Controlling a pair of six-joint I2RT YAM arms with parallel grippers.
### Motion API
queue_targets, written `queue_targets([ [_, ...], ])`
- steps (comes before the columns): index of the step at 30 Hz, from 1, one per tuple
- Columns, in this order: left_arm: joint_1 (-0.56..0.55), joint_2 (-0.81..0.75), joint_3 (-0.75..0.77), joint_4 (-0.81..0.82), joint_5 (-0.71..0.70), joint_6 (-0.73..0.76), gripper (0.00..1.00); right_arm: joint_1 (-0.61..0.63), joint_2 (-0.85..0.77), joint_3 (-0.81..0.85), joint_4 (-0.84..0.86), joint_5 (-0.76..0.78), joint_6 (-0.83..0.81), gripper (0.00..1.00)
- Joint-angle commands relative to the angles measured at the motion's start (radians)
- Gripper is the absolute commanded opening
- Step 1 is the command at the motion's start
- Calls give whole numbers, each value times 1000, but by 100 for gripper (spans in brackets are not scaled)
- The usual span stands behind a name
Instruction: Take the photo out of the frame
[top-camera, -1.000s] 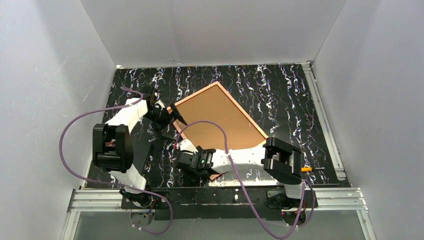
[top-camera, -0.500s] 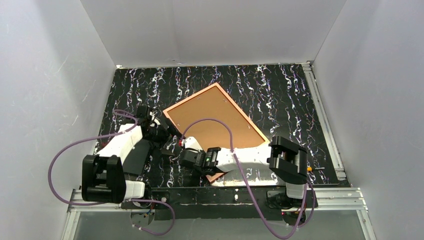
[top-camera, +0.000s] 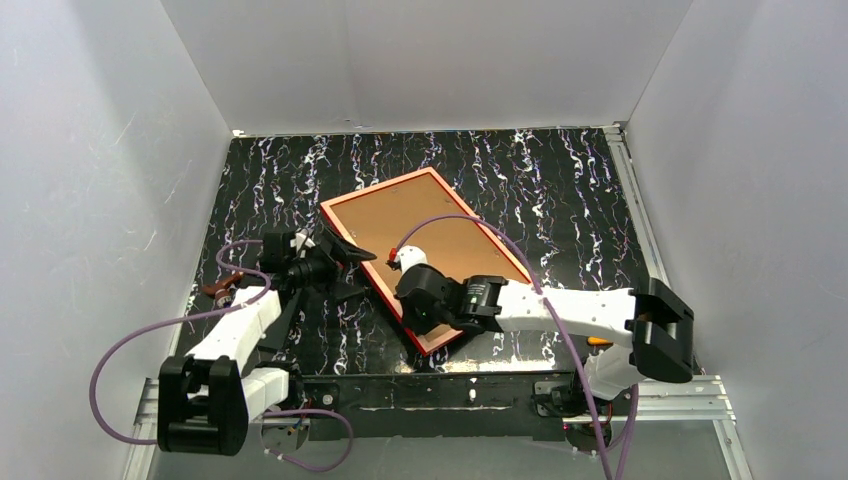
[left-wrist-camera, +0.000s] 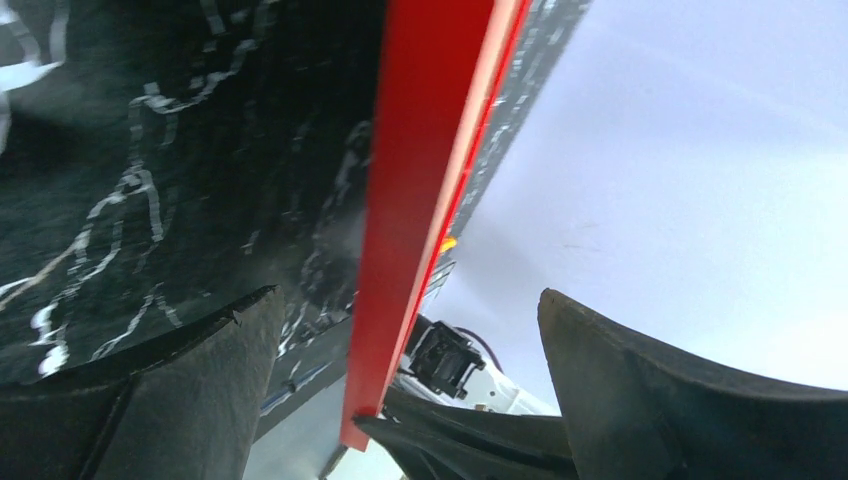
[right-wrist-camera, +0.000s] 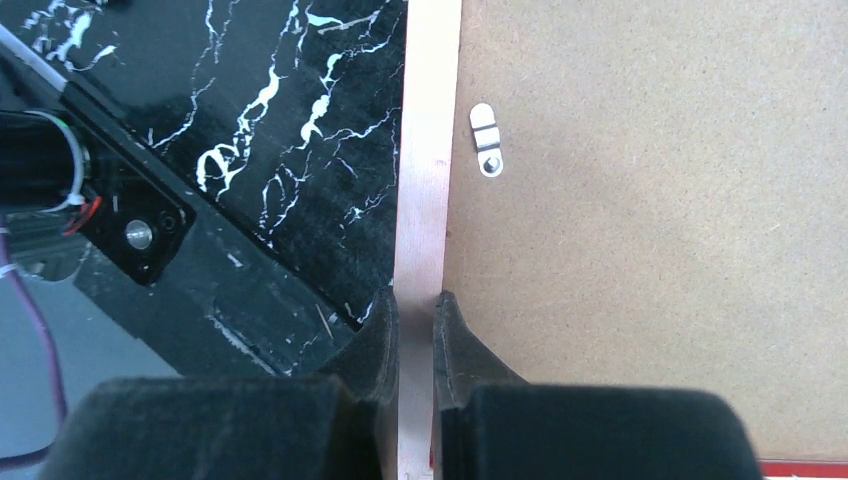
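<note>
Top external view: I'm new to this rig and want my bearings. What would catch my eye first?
The red frame lies askew, back up, on the black marbled table, its brown backing board showing. The right gripper has its jaws shut on the frame's near-left rim. The left gripper holds wide-open jaws either side of that same long edge.

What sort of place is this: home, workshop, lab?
Probably a lab test booth: plain white panels wall in a black marbled tabletop, and the left arm and right arm are bolted to an aluminium rail at its near edge.
</note>
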Motion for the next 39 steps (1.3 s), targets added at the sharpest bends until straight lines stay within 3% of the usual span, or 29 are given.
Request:
queue_targets([
  [1,5,-66,-14,110,70,-98,98,-13,-91,-16,145,-102,10,1],
  [7,0,-31,-63,251,98,-228,98,-31,-143,-23,170,-130,21,1],
  [13,-33,-50,-56,185,70,-197,96,-35,-172,-1,181,-156,22,1],
  [16,-50,-19,-33,238,89,-220,86,-35,-178,5,179,-164,23,1],
  [19,-56,-17,0,176,101,-188,67,-35,-185,10,170,-170,22,1],
  [27,-60,-58,134,-291,101,33,29,-5,-134,136,-55,-55,23,2],
  [32,-60,-61,172,-405,106,62,12,75,-52,282,-254,93,20,29],
  [36,-60,-63,198,-482,102,59,0,179,84,503,-528,303,51,60],
  [39,-60,-69,238,-560,90,80,0,256,200,664,-729,458,89,77],
])
